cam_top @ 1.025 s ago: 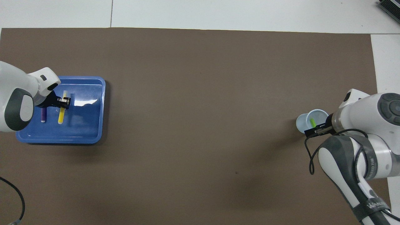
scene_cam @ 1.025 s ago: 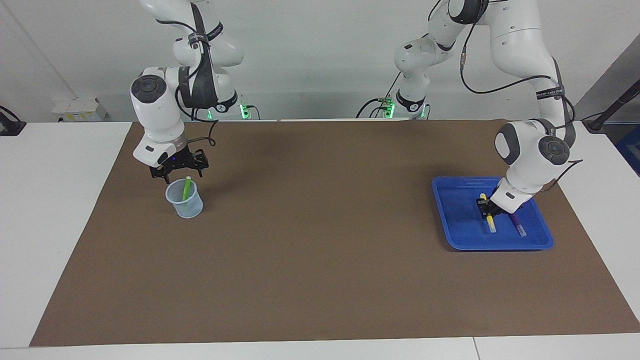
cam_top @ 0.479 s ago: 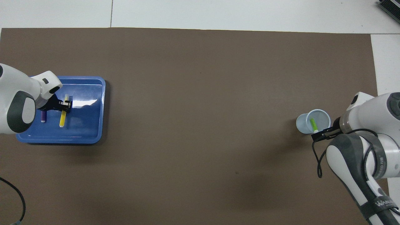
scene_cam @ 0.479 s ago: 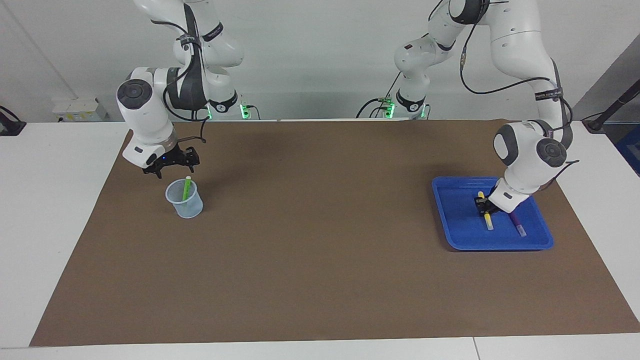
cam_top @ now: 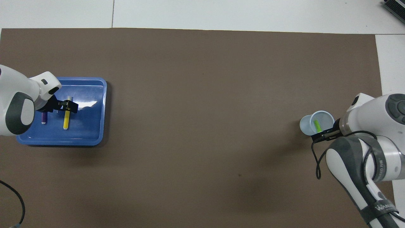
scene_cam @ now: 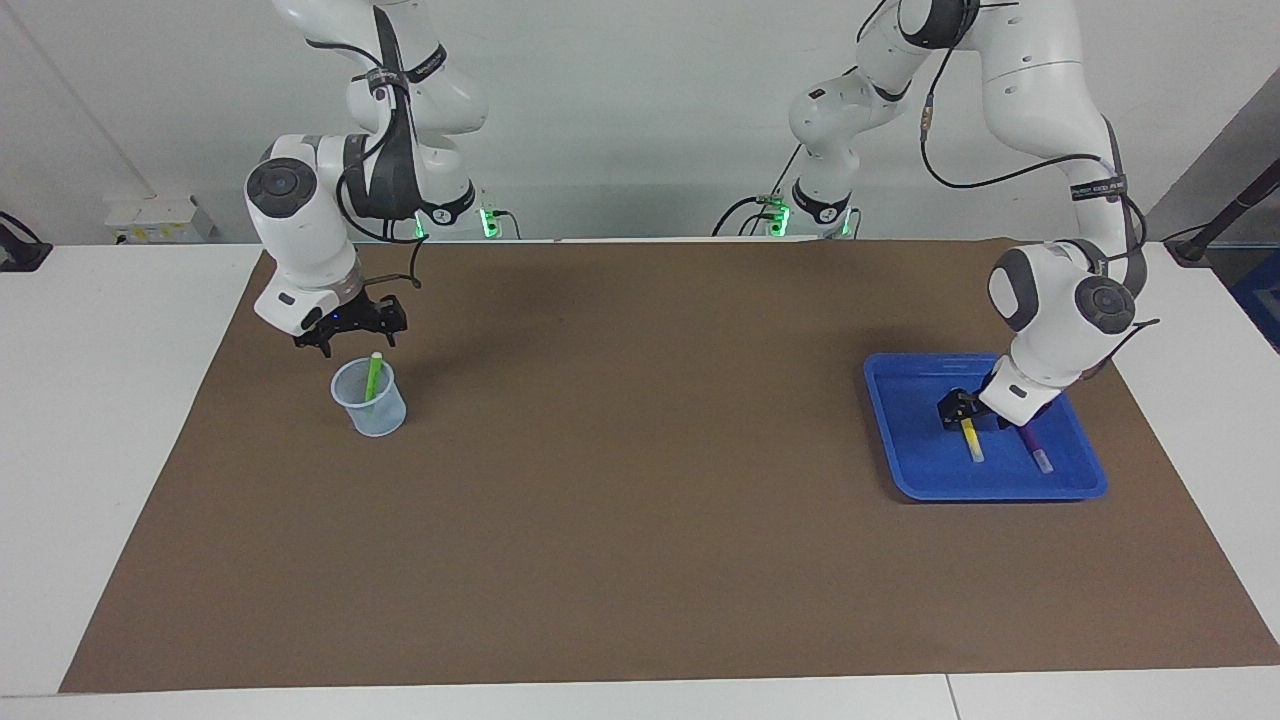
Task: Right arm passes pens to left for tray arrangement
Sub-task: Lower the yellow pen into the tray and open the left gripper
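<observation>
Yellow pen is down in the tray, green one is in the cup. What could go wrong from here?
1. The left gripper is low over the yellow pen; lifting off at a slant might roll it against the purple pen in the tray.
2. The green pen leans in the light cup. The open right gripper, hanging just above it, may tip the cup when grasping.

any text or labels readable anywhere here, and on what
"WANL...": pale letters on the grey strap of the right arm in the overhead view, running out of sight round the strap.
Lettering on the strap of the left arm: too small to read.
Pens, tray and cup: no readable text.
</observation>
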`<state>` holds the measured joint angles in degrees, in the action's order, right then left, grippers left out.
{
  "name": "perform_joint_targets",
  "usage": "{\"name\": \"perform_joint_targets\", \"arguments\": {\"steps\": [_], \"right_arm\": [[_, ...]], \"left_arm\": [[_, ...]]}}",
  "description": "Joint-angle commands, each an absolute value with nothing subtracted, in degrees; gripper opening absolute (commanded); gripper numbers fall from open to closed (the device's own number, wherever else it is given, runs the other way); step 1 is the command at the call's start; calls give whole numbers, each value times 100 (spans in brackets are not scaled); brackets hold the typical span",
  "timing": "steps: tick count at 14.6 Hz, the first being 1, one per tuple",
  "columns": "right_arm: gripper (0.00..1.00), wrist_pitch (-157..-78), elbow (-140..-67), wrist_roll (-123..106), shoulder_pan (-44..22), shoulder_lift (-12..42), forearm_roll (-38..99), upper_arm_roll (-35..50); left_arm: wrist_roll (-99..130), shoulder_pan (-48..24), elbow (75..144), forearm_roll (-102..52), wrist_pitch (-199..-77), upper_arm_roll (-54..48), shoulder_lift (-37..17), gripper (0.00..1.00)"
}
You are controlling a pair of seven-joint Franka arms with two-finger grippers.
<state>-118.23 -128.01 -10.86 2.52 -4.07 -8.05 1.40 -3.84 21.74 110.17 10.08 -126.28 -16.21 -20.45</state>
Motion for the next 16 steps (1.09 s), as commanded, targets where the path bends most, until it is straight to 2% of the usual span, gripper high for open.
{"name": "perform_joint_targets", "arguments": {"steps": [1, 5, 10, 13, 14, 16], "right_arm": [[85, -12110, -13069, -941, 264, -554, -791, 149], [85, -12313, -13175, -817, 255, -545, -791, 149], [62, -12278, -13166, -826, 255, -536, -791, 149], [54, -12270, -13131, -844, 264, -527, -791, 149], [47, -12261, -13122, -852, 264, -527, -791, 149], [39, -12243, -13104, -870, 272, -527, -791, 149]], "left_arm": [[43, 2197, 10960, 1099, -12569, -1643, -1925, 100], [404, 2153, 10934, 959, -12235, -1679, -1592, 100], [413, 2188, 10890, 501, -11945, -1652, -1266, 100], [422, 2180, 10846, 501, -11699, -1652, -1152, 100], [422, 2154, 10828, 501, -11576, -1644, -1056, 100], [422, 2188, 10784, 501, -11330, -1644, -932, 100]]}}
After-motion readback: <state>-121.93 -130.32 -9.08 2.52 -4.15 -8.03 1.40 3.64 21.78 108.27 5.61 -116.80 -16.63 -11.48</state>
